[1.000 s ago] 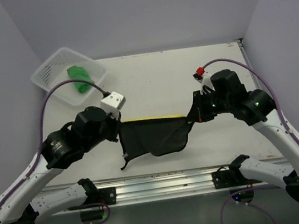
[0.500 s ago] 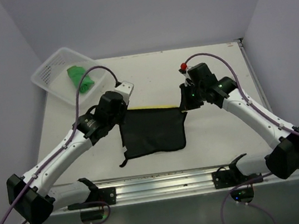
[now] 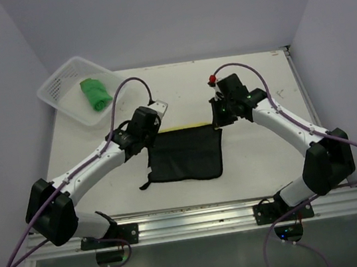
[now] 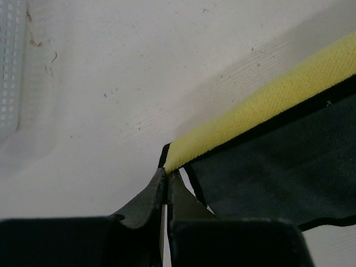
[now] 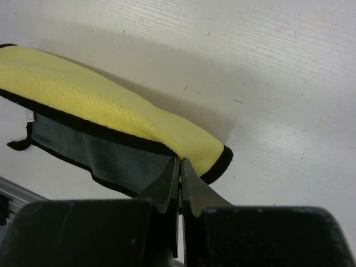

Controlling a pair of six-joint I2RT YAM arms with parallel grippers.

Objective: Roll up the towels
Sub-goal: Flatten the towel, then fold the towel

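The yellow towel (image 3: 185, 156) hangs from both pincers over the middle of the surface (image 3: 263, 161), black face up, with only its far edge turned over so that a narrow yellow band shows along that side. That folded edge is the long axis that matters: it runs left to right, roughly parallel to the far edge of the surface, and each end sits at a pincer. The left pincer (image 4: 166, 175) is closed tight on the far-left corner of the fold. The right pincer (image 5: 179, 164) is closed just as tight on the far-right corner, where the yellow curls over the black hem. The rest of the cloth spreads from both pincers toward the near edge and the arm bases. The roll therefore probably has to travel that way, with both ends carried evenly so the band stays straight. Neither arm is nearer, since each holds its own corner. The green towel (image 3: 95, 93) sits bunched in the white mesh basket (image 3: 57, 88) at the far-left corner of the surface, well apart from both pincers.
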